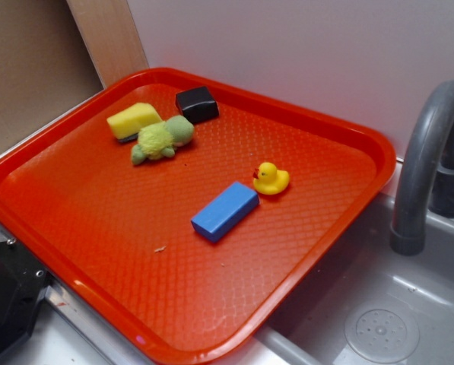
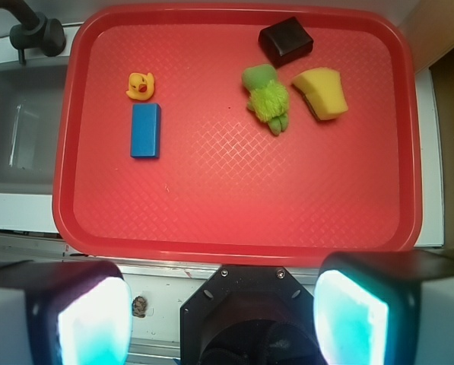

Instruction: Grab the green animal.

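The green animal (image 1: 162,140) (image 2: 267,96), a small fuzzy plush turtle with a pale green head, lies on the red tray (image 1: 97,228) (image 2: 234,220) toward its far left corner in the exterior view. It rests between a yellow sponge (image 1: 134,120) (image 2: 322,93) and a black block (image 1: 197,104) (image 2: 285,41). In the wrist view my gripper (image 2: 223,315) stands open, its two pale pads (image 2: 94,319) wide apart and nothing between them. It hangs high above the tray's near edge, far from the turtle. In the exterior view only the robot's black base (image 1: 6,304) shows.
A yellow rubber duck (image 1: 271,179) (image 2: 141,85) and a blue block (image 1: 225,211) (image 2: 146,130) lie mid-tray. A grey sink (image 1: 379,319) (image 2: 17,129) with a curved faucet (image 1: 428,152) (image 2: 29,26) adjoins the tray. A white wall stands behind.
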You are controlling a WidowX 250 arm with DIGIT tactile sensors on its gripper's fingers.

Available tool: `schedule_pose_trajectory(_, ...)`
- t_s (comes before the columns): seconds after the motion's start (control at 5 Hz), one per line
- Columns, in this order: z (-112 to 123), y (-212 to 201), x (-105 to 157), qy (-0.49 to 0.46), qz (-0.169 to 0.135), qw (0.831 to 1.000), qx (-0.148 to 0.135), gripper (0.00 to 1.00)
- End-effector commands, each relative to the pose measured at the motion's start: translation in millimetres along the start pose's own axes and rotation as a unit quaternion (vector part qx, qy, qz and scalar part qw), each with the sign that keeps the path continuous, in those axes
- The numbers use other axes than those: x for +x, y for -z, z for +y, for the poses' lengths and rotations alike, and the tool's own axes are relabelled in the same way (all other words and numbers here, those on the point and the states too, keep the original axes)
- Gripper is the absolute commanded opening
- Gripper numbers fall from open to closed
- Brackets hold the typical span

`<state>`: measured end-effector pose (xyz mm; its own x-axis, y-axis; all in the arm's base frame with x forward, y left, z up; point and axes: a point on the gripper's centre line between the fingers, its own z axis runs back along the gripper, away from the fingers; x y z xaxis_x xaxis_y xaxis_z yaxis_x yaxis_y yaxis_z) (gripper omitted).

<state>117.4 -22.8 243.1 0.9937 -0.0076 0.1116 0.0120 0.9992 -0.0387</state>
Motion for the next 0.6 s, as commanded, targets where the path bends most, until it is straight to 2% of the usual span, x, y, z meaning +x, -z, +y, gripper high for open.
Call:
schedule_pose_trajectory(0.0, 0, 0, 0, 0.0, 0.0, 1.0, 0.0, 1.0)
schedule_pose_trajectory(0.2, 2, -10, 37, -0.019, -0.017, 1.0, 0.003, 1.0)
schedule_pose_trajectory(0.4, 15, -11, 64, -0.043, -0.03, 0.999, 0.006, 1.0)
